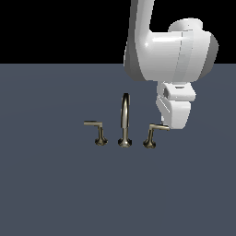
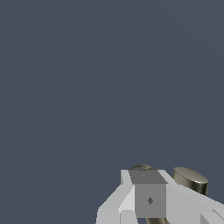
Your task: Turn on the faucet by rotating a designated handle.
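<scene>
The faucet's tall arched spout [image 1: 125, 120] stands mid-scene on the flat floor. The handle [image 1: 155, 132], a short lever on a flared base, is just to the exterior view's right of the spout, and its thin arm points right. My gripper [image 1: 176, 123] hangs right at the tip of that arm, whether touching or just behind it I cannot tell. In the wrist view the fingers [image 2: 150, 199] sit pressed together with nothing between them. A brushed-metal end of the handle [image 2: 190, 178] pokes out just past them.
The twin lever [image 1: 97, 132] stands on the exterior view's left of the spout, arm pointing left. Everything rests on a plain dark grey-blue floor [image 1: 55, 184]. The bulky white arm [image 1: 170, 50] rises above the handle.
</scene>
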